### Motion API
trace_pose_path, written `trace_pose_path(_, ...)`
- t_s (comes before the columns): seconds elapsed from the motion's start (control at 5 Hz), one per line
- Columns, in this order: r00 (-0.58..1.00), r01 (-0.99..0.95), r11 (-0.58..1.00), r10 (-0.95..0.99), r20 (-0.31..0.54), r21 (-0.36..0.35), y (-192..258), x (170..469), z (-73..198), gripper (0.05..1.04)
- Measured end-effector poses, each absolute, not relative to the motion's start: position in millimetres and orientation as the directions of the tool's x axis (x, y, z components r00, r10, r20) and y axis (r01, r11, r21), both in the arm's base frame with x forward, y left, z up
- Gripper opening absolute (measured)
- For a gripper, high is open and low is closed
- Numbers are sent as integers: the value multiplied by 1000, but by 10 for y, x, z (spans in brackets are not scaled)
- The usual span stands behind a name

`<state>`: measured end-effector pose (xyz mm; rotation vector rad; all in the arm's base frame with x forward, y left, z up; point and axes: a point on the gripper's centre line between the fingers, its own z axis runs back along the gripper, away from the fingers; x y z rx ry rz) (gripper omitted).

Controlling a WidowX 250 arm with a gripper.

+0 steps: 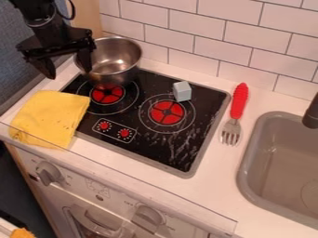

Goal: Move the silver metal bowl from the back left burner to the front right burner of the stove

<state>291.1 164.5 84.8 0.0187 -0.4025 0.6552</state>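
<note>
We see the round, shiny silver metal pot (112, 70) at the back left of the black toy stovetop with red burner discs (140, 132), its mouth facing up; its round body gives us no clear long axis, and we make out no handle that would give it a direction. The black two-finger gripper (68, 73) hangs at the upper left with its jaws wide apart, nothing held between them: one finger is out to the left of the pot, the other is at the pot's left rim, though we cannot tell whether it touches the metal or is just in front of it. The white tiled wall (211, 42) runs close behind the pot, and the light wooden board (85, 14) rises behind the gripper. Below the pot, near its front left, we have the folded yellow cloth (49, 118), which lies over the stovetop's left edge and onto the white counter (211, 186). To the pot's right, a stretch of black surface separates it from the small pale blue-grey block (182, 91), near the stovetop's back edge. Past the right edge we find the red-handled metal fork (238, 108), its long axis running from the wall toward the front, tines forward, between the stovetop and the grey sink basin (247, 179)
</note>
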Motion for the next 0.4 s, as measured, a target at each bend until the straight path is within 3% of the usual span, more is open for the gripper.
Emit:
trace_pose_path(0.2, 733, -594, 797, 591, 336, -106, 1624, 2893, 744, 998)
trace_pose_path(0.4, 786, -518, 850, 519, 336, -99, 1532, 3067, 803, 998)
